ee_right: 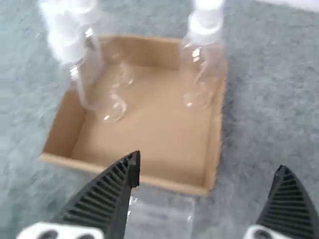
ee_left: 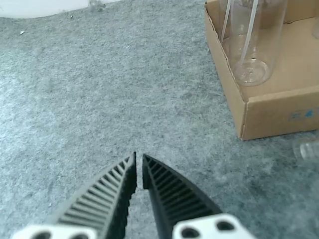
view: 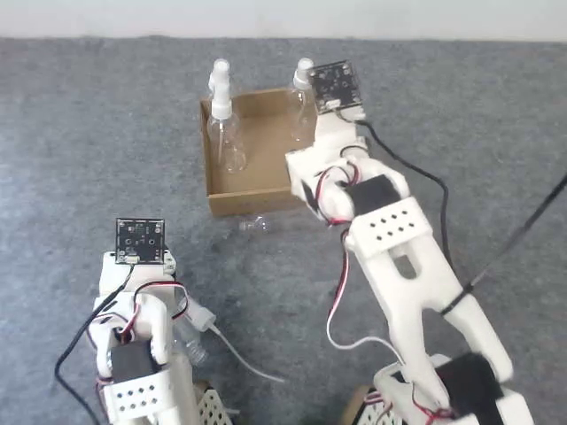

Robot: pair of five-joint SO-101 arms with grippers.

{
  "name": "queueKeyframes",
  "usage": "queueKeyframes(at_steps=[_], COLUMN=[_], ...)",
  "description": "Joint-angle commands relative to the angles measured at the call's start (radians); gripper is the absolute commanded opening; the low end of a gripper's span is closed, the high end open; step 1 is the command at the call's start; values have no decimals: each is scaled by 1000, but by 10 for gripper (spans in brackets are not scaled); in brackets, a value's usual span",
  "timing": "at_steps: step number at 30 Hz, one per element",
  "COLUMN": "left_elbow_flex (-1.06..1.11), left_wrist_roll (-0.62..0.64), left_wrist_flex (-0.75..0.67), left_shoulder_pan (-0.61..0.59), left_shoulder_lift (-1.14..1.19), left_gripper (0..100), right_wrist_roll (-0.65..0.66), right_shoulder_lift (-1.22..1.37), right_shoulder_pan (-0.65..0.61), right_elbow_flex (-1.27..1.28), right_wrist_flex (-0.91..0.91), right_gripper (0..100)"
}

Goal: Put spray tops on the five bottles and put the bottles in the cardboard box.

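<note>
The cardboard box [view: 232, 202] sits at the back of the grey carpet. Inside it stand clear bottles with white spray tops: two close together at the left [view: 224, 128] [ee_right: 82, 69] and one at the right [view: 303, 104] [ee_right: 202, 64]. A clear bottle without a top [view: 256, 224] [ee_right: 159, 214] lies just outside the box's front wall. My right gripper [ee_right: 207, 184] hangs open above that lying bottle, apart from it. My left gripper [ee_left: 139, 162] is shut on nothing, low over the carpet, well to the left of the box [ee_left: 269, 112].
Another clear bottle [view: 191, 347] lies beside the left arm's base, with a white spray top [view: 203, 317] and its thin tube [view: 244, 359] next to it. The right arm [view: 390, 221] stretches over the carpet toward the box. Bare carpet lies to the left.
</note>
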Motion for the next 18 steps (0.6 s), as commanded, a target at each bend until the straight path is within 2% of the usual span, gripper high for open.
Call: queueKeyframes(at_steps=[1,6,12,18], left_elbow_flex=[-13,-18,-48,-76], left_wrist_roll=[-5,-5,3,5], left_wrist_flex=[-2,-2,-15,-12], left_shoulder_pan=[-8,-11,-138,-209], left_shoulder_lift=[-15,-15,-18,-18], left_gripper=[13,13,13,13], right_wrist_roll=[-2,-2,-2,-2], right_shoulder_lift=[-102,-128,-151,-142], right_shoulder_pan=[-56,-143,-217,-291], right_elbow_flex=[-14,-14,-14,-9], right_wrist_flex=[88,150,202,229], right_gripper=[355,355,355,355])
